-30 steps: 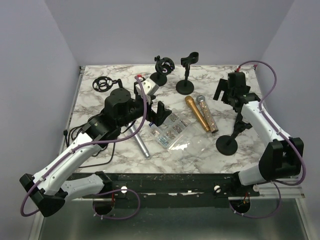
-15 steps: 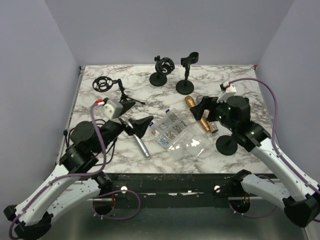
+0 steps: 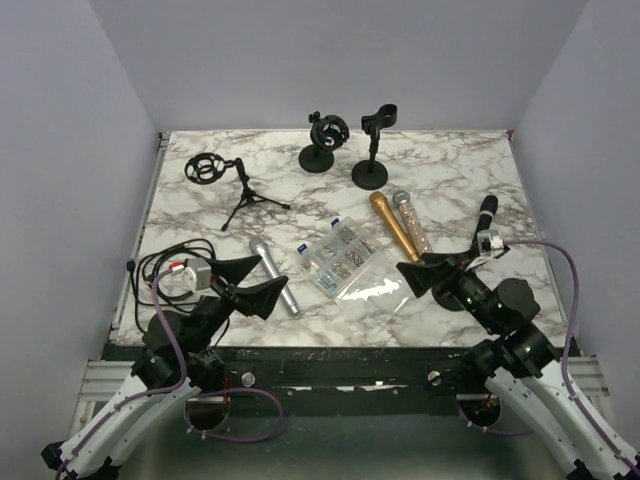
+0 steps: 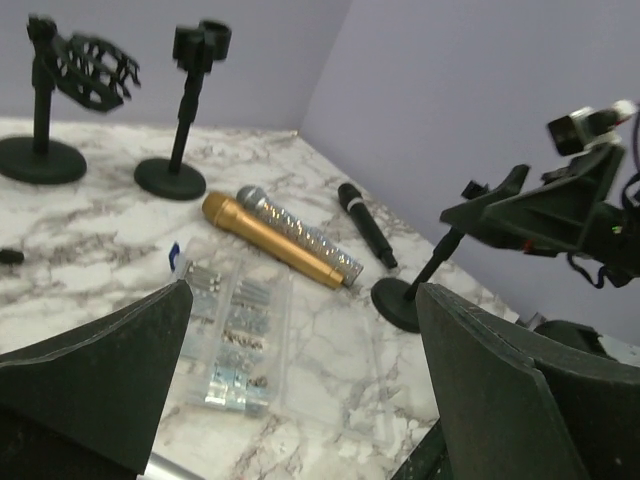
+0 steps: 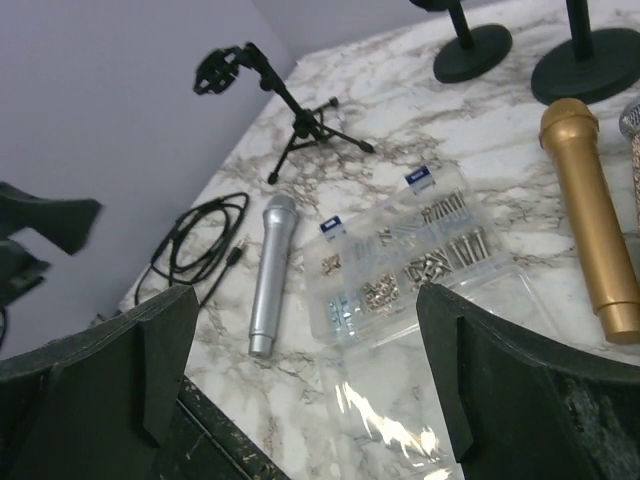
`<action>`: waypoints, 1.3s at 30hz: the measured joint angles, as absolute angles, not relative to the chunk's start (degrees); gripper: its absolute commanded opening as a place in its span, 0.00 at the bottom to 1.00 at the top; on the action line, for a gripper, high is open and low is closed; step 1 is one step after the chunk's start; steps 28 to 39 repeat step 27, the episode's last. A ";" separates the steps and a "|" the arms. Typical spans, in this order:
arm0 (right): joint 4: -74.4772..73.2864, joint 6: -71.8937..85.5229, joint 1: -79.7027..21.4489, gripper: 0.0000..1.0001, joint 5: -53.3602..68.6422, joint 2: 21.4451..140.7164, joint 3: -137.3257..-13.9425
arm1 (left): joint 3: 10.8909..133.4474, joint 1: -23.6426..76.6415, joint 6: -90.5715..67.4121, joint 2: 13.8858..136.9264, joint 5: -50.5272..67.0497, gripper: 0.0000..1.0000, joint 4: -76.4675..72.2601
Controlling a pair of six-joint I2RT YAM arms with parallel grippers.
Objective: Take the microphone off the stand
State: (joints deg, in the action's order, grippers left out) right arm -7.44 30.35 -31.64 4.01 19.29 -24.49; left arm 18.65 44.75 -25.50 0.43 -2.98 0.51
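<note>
A black microphone lies flat on the marble table at the right, apart from the stand; it also shows in the left wrist view. The black round-base stand stands just in front of it with nothing in its clip. In the top view my right gripper mostly hides it. My left gripper is open and empty near the front left edge, fingers wide apart. My right gripper is open and empty near the front edge, beside the stand.
A gold microphone and a glittery one lie mid-table. A silver microphone, a clear box of screws, its open lid and a black cable lie nearer. A tripod and two desk stands are behind.
Both arms have pulled back from over the table to the near edge. The black microphone now shows lying on the table at the right.
</note>
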 measured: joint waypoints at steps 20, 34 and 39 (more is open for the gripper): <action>-2.59 41.43 -31.55 1.00 8.51 1.10 -8.38 | 8.54 44.75 -29.41 0.45 -1.87 0.99 -3.79; -2.26 42.54 -31.55 1.00 8.19 1.06 -8.38 | 8.54 44.75 -29.41 0.45 -1.89 0.98 -3.81; -2.26 42.54 -31.55 1.00 8.19 1.06 -8.38 | 8.54 44.75 -29.41 0.45 -1.89 0.98 -3.81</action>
